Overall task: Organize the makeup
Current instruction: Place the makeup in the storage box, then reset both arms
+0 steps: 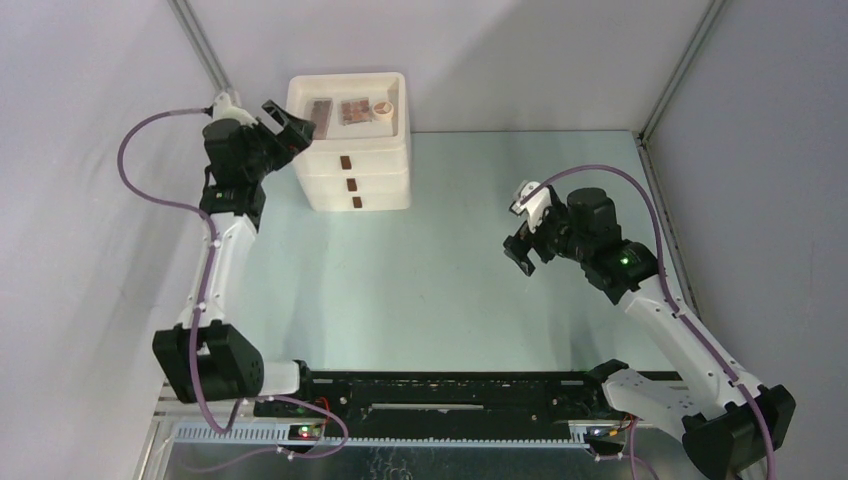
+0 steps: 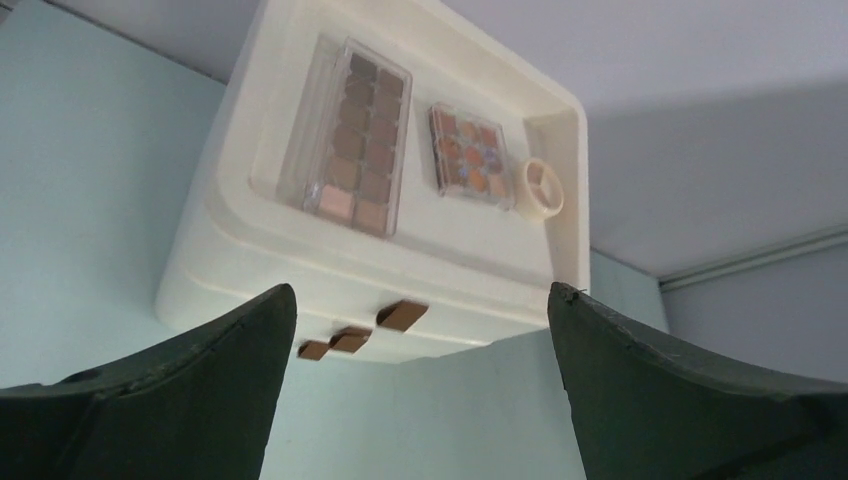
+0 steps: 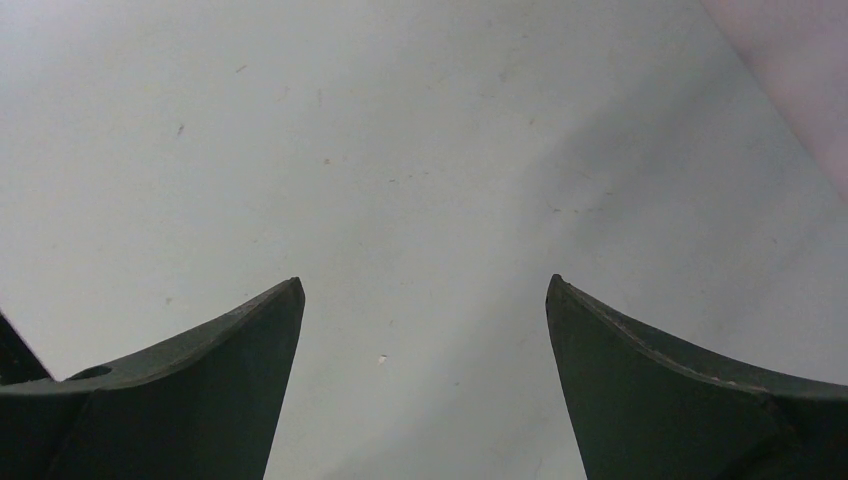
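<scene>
The pale green desk (image 1: 450,280) carries a cream plastic three-drawer box (image 1: 385,165), standing upright at its far left, close to the back wall, with small brown drawer handles (image 1: 350,184) facing the near edge. A black mounting rail (image 1: 440,392) runs along that near edge.

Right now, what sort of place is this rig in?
Likely a lab test cell, not a home: pale-green tabletop enclosed by plain grey walls with metal corner rails, and a cream plastic three-drawer box with pink-brown rectangular palettes on top.
</scene>
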{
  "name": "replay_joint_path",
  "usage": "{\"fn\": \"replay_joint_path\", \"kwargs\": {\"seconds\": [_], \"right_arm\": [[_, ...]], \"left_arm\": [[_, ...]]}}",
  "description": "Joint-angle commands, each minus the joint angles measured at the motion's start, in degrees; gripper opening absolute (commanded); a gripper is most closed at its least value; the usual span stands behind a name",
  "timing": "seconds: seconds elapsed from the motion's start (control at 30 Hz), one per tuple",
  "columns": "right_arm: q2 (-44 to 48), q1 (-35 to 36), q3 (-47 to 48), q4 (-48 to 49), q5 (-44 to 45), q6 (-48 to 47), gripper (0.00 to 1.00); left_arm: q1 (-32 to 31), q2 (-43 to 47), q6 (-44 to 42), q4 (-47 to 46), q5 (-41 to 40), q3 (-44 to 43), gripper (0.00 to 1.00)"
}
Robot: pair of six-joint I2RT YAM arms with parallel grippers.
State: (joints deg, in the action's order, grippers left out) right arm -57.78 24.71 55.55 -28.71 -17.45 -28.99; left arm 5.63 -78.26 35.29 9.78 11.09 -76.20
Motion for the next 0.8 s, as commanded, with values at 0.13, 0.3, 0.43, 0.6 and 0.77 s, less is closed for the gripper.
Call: {"fn": "replay_joint_path", "kwargs": {"seconds": [0.13, 0.3, 0.43, 0.6, 0.77], "right_arm": [[1.3, -0.3, 4.1, 3.3, 13.2, 4.6, 1.00], [4.5, -0.3, 4.5, 3.2, 16.8, 8.5, 1.00], [6.6, -0.3, 4.5, 1.7, 20.6, 11.5, 1.00], [9.2, -0.3, 4.5, -1.9, 22.2, 14.1, 1.00], [14.3, -1.0, 2.0, -3.4, 21.6, 16.7, 1.00]], "left_arm": [[-0.4, 15.0, -13.6, -16.5, 7.5, 19.1, 1.00], [-0.6, 25.7, -22.5, -21.2, 8.1, 28.0, 1.00], [-0.8, 31.5, -29.0, -17.3, 8.5, 30.5, 1.00], [-0.8, 37.7, -28.0, -14.9, 7.6, 35.0, 1.00], [-0.8, 44.4, -32.4, -6.4, 5.1, 36.1, 1.00]]}}
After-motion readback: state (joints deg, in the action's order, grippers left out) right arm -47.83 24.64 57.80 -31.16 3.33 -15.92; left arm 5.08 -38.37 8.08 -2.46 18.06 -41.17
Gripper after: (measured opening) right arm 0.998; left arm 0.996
